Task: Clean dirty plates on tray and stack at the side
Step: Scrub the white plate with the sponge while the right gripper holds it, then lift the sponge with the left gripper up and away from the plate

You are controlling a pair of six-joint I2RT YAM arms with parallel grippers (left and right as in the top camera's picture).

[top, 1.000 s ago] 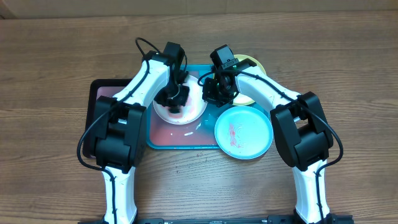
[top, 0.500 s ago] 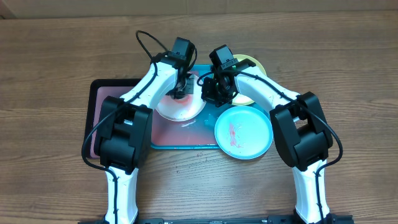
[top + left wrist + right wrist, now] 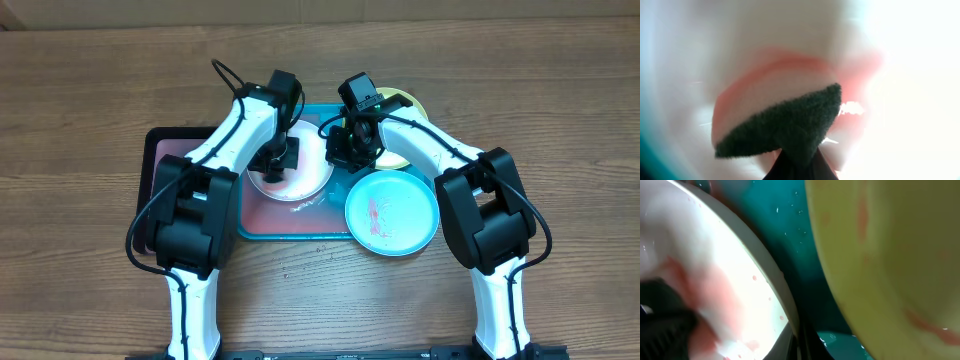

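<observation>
- Wooden counter (image 3: 80, 280): brown grain running left-right, fills most of overhead view; few small pale specks low centre.
- Black tray (image 3: 185, 132): centre-left of overhead view, rounded corner at upper left, dark rim, inside tinted pinkish-red; lower part hidden.
- Paler tan band (image 3: 300, 8) along top edge of overhead view; cannot tell what it is.
- Scrub pad (image 3: 785, 125): dark green, fuzzy edge, wedge shape, lower centre of left wrist view, pinched at its bottom tip.
</observation>
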